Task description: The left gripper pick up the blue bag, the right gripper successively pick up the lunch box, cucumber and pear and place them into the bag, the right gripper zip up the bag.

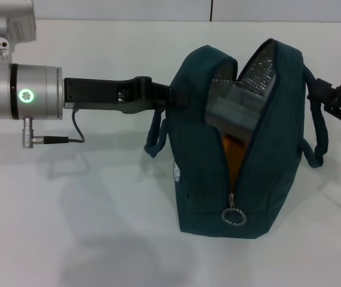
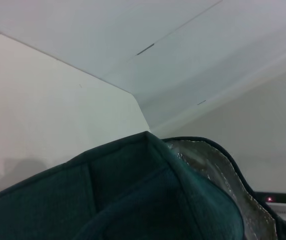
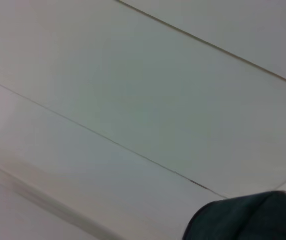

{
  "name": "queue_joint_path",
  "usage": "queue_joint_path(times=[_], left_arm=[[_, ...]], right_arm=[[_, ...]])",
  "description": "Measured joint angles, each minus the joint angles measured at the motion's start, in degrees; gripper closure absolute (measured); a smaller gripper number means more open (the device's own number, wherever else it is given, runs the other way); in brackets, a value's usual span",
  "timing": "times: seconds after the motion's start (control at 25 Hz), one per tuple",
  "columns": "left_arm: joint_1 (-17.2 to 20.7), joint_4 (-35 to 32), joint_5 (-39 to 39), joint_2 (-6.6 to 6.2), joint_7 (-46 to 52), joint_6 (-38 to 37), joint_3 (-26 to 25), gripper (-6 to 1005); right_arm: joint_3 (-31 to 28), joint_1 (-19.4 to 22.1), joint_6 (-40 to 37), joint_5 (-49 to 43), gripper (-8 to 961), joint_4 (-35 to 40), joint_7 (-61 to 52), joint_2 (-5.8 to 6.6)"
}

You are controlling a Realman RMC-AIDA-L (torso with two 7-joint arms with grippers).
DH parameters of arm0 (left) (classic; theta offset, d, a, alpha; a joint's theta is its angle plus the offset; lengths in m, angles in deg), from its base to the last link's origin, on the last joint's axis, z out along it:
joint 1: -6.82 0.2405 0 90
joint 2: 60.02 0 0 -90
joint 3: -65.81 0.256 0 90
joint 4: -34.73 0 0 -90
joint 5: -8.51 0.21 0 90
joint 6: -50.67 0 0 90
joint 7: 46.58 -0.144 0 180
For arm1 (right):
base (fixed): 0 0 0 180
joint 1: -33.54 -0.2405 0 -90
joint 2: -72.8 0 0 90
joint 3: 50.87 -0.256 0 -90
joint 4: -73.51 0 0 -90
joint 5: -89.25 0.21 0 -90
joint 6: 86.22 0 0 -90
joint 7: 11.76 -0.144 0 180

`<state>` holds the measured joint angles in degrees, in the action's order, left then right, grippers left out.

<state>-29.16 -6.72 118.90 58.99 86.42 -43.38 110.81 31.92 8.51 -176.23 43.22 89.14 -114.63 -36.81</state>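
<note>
The blue bag [image 1: 218,167] stands upright on the white table [image 1: 68,239], its zipper open; the left gripper [image 1: 173,95] pinches its upper left edge; the lunch box [image 1: 239,104] and something orange sit inside; the right gripper [image 1: 340,98] sits at the bag's right handle, grip unclear.

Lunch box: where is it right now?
In the head view, the lunch box sits inside the open blue bag, near its top between the two walls, with something orange showing just below it.
</note>
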Motion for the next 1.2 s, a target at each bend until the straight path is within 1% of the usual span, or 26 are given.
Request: queue_joint_path(times=[0.16, 0.28, 0.36, 0.4, 0.48, 0.72, 0.8, 0.88, 0.92, 1.04, 1.16, 1.2], left_arm=[[-0.01, -0.18, 0.01, -0.06, 0.08, -0.07, 0.00, 959], [-0.08, -0.17, 0.01, -0.14, 0.07, -0.07, 0.00, 959], [-0.14, -0.16, 0.01, -0.17, 0.02, -0.06, 0.00, 960], [-0.19, -0.17, 0.00, -0.18, -0.06, -0.05, 0.00, 960], [-0.19, -0.17, 0.00, -0.19, -0.08, -0.05, 0.00, 960], [-0.18, 0.04, 0.02, -0.06, -0.11, 0.00, -0.01, 960], [-0.23, 0.04, 0.02, 0.05, -0.10, 0.01, -0.01, 960], [-0.35, 0.10, 0.05, 0.15, -0.10, 0.02, 0.01, 960], [-0.40, 0.11, 0.07, 0.19, -0.05, 0.02, 0.06, 960], [-0.50, 0.17, 0.04, 0.25, 0.14, 0.15, 0.64, 959], [-0.61, 0.23, -0.02, 0.30, 0.16, 0.30, 0.95, 959], [-0.63, 0.23, -0.02, 0.31, 0.17, 0.31, 0.95, 959]], right_arm=[[0.01, 0.92, -3.28, 0.13, 739, 0.26, 0.66, -0.50], [0.00, 1.63, -6.05, 0.17, 528, 0.04, 0.80, -0.61], [-0.03, 2.09, -6.90, 0.18, 437, 0.03, 0.99, -0.65], [-0.13, 3.56, -9.03, 0.20, 391, 0.20, 2.97, -0.79], [-0.14, 4.32, -10.20, 0.09, 300, 0.23, 4.73, -0.91], [0.40, 8.30, -19.91, -1.91, 179, -0.02, 20.45, -1.12], [0.44, 9.06, -22.26, -5.64, 139, -0.02, 26.47, -1.17], [0.42, 9.66, -23.13, -10.32, 99, -0.03, 32.08, -1.53], [0.38, 9.85, -23.18, -12.04, 79, -0.03, 34.29, -1.71], [0.32, 10.39, -21.47, -17.68, 77, -0.07, 41.16, -3.08], [0.38, 10.48, -16.27, -20.20, 76, -0.11, 42.97, -4.48], [0.48, 10.21, -12.93, -21.00, 77, -0.13, 42.98, -4.97]])
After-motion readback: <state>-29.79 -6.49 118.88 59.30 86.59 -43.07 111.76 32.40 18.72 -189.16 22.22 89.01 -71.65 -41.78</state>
